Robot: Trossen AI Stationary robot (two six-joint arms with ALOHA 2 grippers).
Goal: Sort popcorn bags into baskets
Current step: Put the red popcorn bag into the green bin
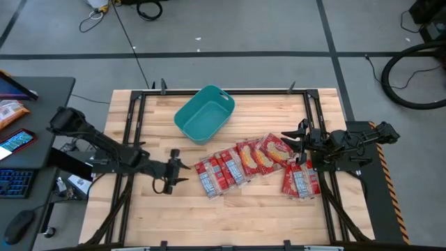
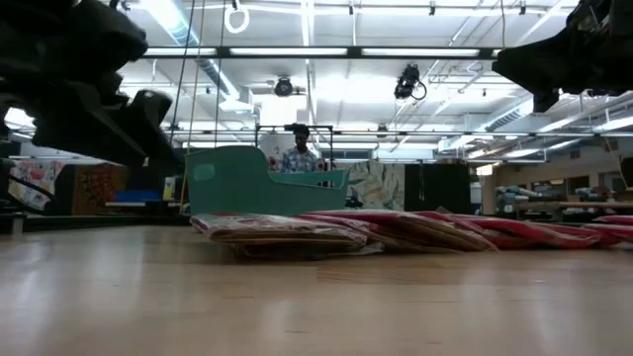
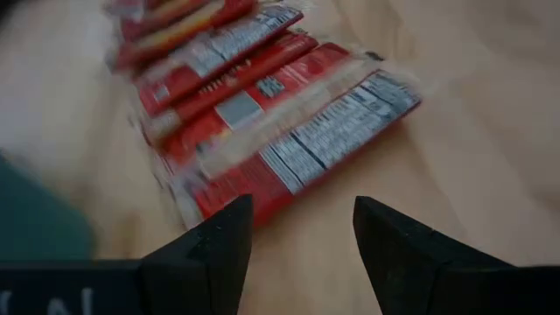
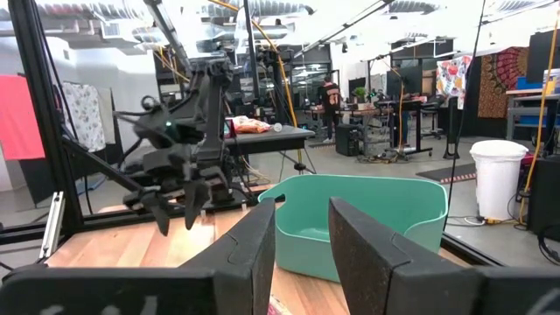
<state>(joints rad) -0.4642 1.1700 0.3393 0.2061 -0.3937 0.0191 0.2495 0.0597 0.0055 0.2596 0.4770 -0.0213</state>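
Several red popcorn bags [image 1: 240,164] lie flat in an overlapping row across the table's middle, and two more [image 1: 300,181] lie near the right edge. In the low view the bags [image 2: 396,229] form a low pile. The teal basket [image 1: 204,113] stands on the table behind the row, toward the far edge. My left gripper [image 1: 182,171] is open and hovers just left of the row's left end; in its wrist view [image 3: 302,236] the nearest bag [image 3: 297,149] lies ahead of the fingers. My right gripper [image 1: 296,136] is open above the row's right end and faces the basket [image 4: 367,219].
Black frame rails [image 1: 132,132] run along the table's left and right sides. Bare wood lies along the near edge [image 1: 230,223]. A desk with a keyboard and a phone [image 1: 17,143] stands left of the table. A person [image 2: 297,153] stands in the room beyond the basket.
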